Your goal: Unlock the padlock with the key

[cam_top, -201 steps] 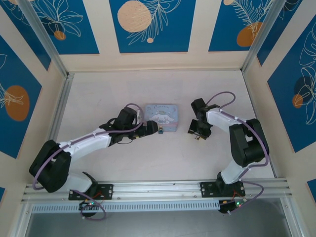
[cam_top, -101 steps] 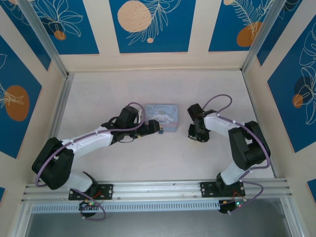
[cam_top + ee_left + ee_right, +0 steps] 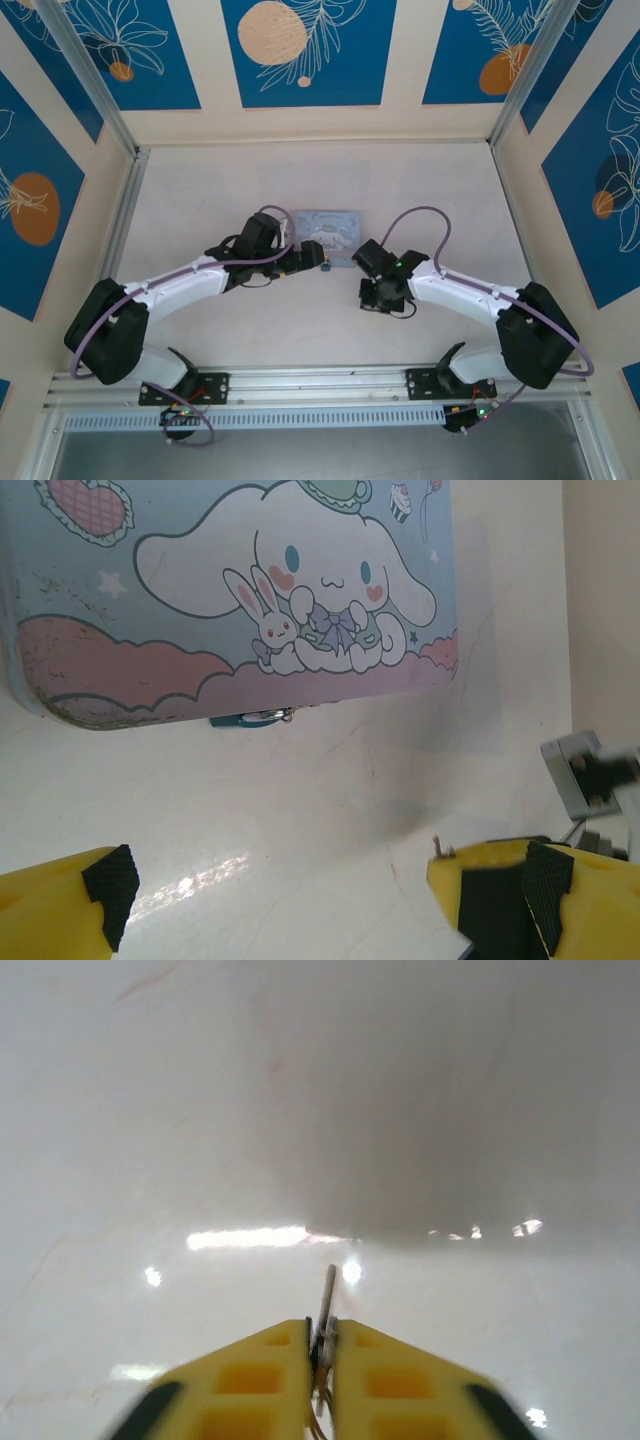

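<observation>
Tightly, the right claw (image 3: 322,1334) pinches a thin silvery key (image 3: 328,1294).

Bright, even light — glare streaks on the table (image 3: 245,1237), wrist views soft.

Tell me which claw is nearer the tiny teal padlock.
Left. The left claw hangs open just before the padlock by the pale blue tin; the right claw, pinching the thin silvery key, lies off to its right.
</observation>
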`<action>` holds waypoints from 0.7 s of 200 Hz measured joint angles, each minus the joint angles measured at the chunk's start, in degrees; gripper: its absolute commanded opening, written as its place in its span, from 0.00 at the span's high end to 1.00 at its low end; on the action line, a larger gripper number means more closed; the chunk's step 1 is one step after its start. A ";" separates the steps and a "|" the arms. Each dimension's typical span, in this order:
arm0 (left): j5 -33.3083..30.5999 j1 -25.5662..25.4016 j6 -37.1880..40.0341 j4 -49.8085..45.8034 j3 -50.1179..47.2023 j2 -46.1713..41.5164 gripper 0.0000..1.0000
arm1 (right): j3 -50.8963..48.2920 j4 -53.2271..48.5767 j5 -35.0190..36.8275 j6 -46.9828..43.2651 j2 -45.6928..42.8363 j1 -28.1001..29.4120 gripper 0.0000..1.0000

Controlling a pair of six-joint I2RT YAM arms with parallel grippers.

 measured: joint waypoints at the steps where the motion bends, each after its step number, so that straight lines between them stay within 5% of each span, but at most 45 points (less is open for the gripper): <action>1: 0.00 0.00 0.00 0.00 0.00 0.00 0.00 | 0.00 0.00 0.00 0.11 -0.09 0.13 0.46; 140: -2.84 0.00 3.82 -9.35 4.20 -1.09 0.00 | -0.96 0.68 1.16 11.13 1.64 4.26 0.48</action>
